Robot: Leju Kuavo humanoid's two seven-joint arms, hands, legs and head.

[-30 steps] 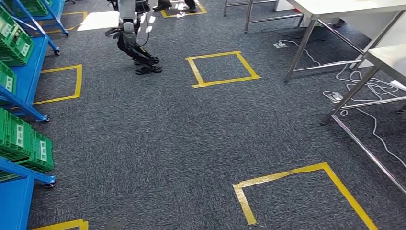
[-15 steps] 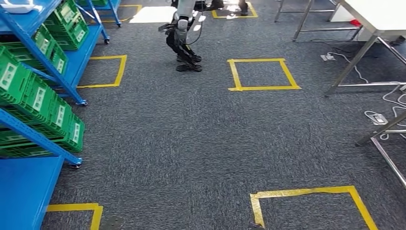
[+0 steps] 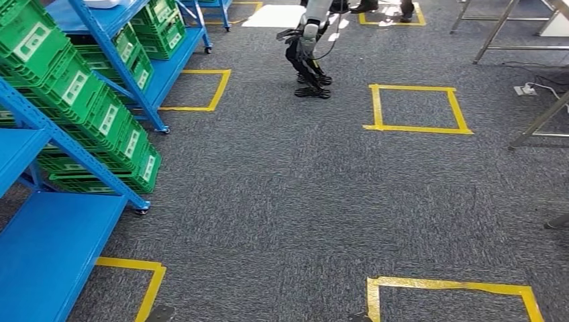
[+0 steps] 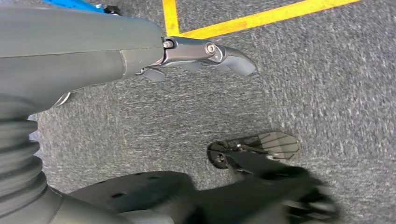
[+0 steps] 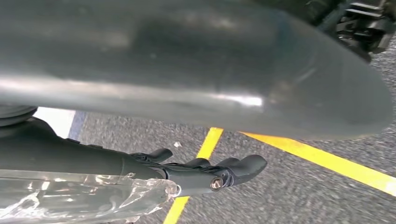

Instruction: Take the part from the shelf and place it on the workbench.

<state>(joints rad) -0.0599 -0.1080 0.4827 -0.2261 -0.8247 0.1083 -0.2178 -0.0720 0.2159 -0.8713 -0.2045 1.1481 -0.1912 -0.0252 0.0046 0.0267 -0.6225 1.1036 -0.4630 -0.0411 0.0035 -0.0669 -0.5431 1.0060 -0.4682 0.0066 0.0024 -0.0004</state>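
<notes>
Grey carpet floor (image 3: 282, 201), marked with yellow tape squares (image 3: 416, 107): one full square upper right, one beside the shelf's far end, partial ones along the lower edge. Blue metal shelf (image 3: 54, 221) down the left side, its tilted tiers loaded with green crates (image 3: 87, 100) bearing pale labels, the lowest deck bare blue. Far across the floor stands another humanoid robot (image 3: 307, 54), dark legs and silver torso, near a person's dark shoes (image 3: 382, 7) at the top edge; steel table legs (image 3: 530, 127) and a white cable with a power strip (image 3: 525, 87) at the right.
</notes>
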